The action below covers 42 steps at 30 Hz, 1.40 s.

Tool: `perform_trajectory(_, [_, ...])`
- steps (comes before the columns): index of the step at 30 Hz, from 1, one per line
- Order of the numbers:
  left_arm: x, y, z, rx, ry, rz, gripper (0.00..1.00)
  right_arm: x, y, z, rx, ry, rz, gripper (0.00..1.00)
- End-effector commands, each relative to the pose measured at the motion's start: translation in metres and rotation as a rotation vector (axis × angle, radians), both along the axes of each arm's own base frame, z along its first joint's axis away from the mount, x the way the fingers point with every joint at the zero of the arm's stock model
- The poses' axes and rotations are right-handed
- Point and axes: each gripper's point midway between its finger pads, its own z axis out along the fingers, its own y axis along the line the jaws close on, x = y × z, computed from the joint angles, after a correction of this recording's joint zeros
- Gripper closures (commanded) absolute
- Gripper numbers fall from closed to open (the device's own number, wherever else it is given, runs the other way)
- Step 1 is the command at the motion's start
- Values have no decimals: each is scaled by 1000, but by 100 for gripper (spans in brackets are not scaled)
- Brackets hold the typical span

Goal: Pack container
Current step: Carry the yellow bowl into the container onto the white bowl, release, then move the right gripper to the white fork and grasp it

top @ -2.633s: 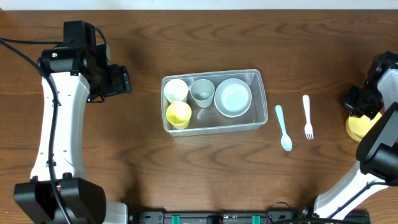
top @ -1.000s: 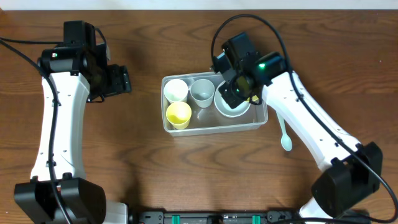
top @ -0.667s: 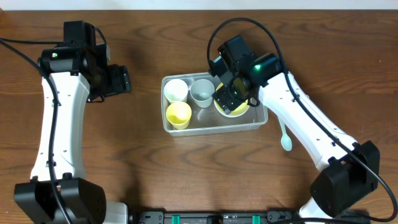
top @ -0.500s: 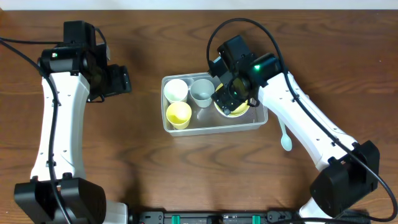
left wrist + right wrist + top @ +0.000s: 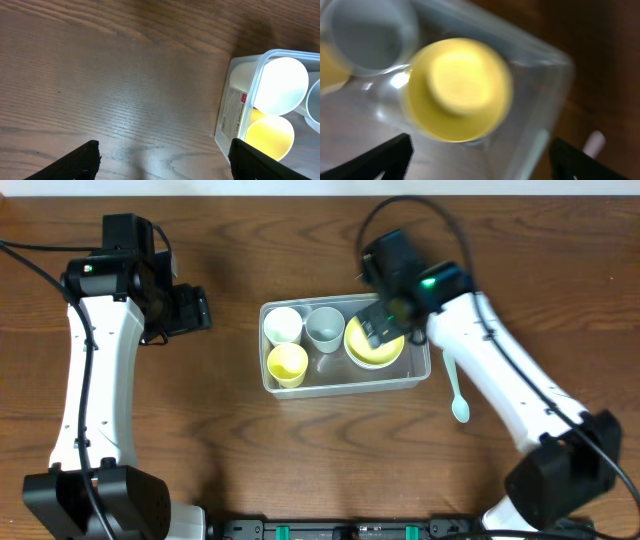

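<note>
The clear container (image 5: 345, 388) lies mid-table. It holds a white cup (image 5: 283, 324), a grey cup (image 5: 325, 328), a yellow cup (image 5: 287, 363) and a yellow bowl (image 5: 372, 348) nested in a white bowl. My right gripper (image 5: 380, 328) hovers open just above the yellow bowl (image 5: 457, 90), nothing between its fingers (image 5: 395, 155). The right wrist view is blurred. My left gripper (image 5: 195, 308) stands open over bare wood left of the container (image 5: 240, 115), with the white cup (image 5: 280, 85) and yellow cup (image 5: 270, 137) at its view's right edge.
A light blue spoon (image 5: 458, 392) lies on the table right of the container, partly under my right arm. The right arm crosses the table from the lower right corner. Bare wood surrounds the container on the left and front.
My right gripper has opened and let the yellow bowl go into the white bowl, then drawn up and slightly right. The left arm has not moved.
</note>
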Motion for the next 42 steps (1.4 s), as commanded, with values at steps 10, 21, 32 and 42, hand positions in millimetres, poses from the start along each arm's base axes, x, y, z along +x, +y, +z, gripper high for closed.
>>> perform_trajectory(10, [-7, 0, 3, -2, 8, 12, 17, 3, -205, 27, 85, -25, -652, 1])
perform_trajectory(21, [-7, 0, 3, -2, 8, 12, 17, -27, -223, -113, 40, 273, -690, 1])
perform_trajectory(32, [-7, 0, 3, -2, 8, 12, 17, -37, -219, -164, 23, 417, -689, 4])
perform_trajectory(42, [-8, 0, 3, -2, 12, 12, 17, -43, -216, -173, 31, 448, -687, 7])
